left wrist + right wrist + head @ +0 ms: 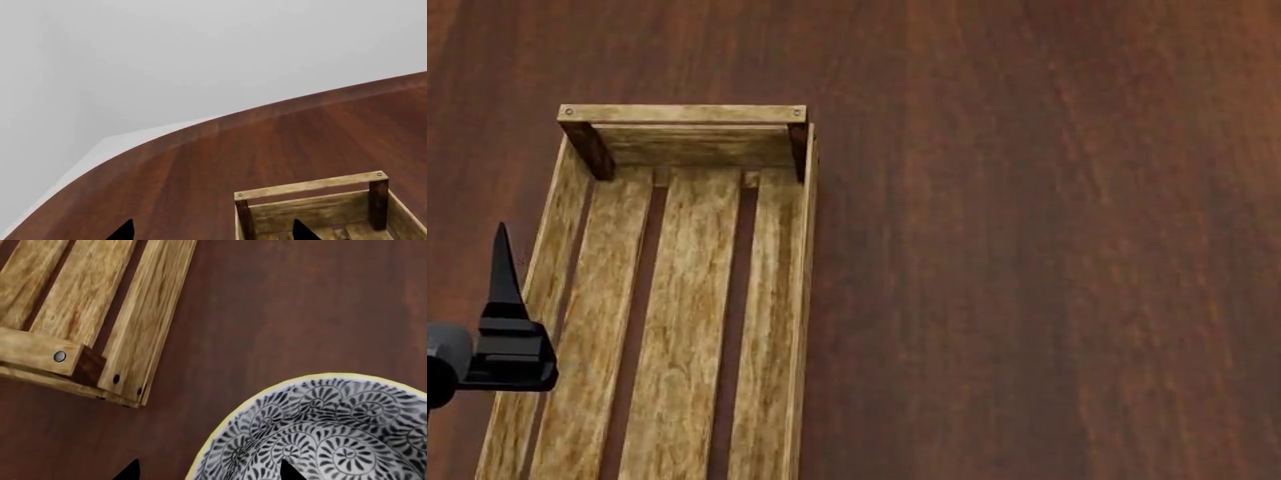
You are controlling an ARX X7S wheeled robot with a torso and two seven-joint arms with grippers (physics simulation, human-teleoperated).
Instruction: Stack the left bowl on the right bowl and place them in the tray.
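Left tool (503,262): positioned over the left edge of the tray (681,300); fingers spread, holding nothing. The tray lies lengthwise on the dark wood bench (1028,250), slatted bottom bare. Right tool (207,471): fingertips parted on either side of the rim of a patterned bowl (327,435); grip contact cannot be determined. The bowl rests on the bench near one end corner of the tray.

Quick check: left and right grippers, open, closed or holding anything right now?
Left gripper: open, holding nothing, over the tray.
Right gripper: open, fingertips either side of the bowl rim; no grip visible.
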